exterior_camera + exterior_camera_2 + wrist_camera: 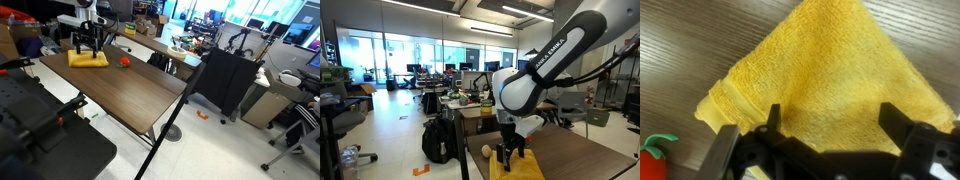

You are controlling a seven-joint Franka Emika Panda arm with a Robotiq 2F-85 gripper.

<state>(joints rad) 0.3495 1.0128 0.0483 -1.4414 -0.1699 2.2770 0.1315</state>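
Observation:
A yellow towel [820,80] lies on the brown wooden table [120,90]; it also shows in both exterior views [88,60] [525,168]. My gripper [832,118] hangs right over the towel with its two black fingers spread wide apart and nothing between them. In an exterior view the gripper [88,44] stands just above the towel, and in an exterior view [510,154] its fingers reach down to the cloth. A small red toy pepper with a green stem [654,158] lies on the table beside the towel [125,62].
A second table [160,50] with clutter stands behind. A black cart [228,80] and office chairs [295,130] stand beside the table. A black camera mount [30,110] sits at the near table end. A black backpack [438,140] lies on the floor.

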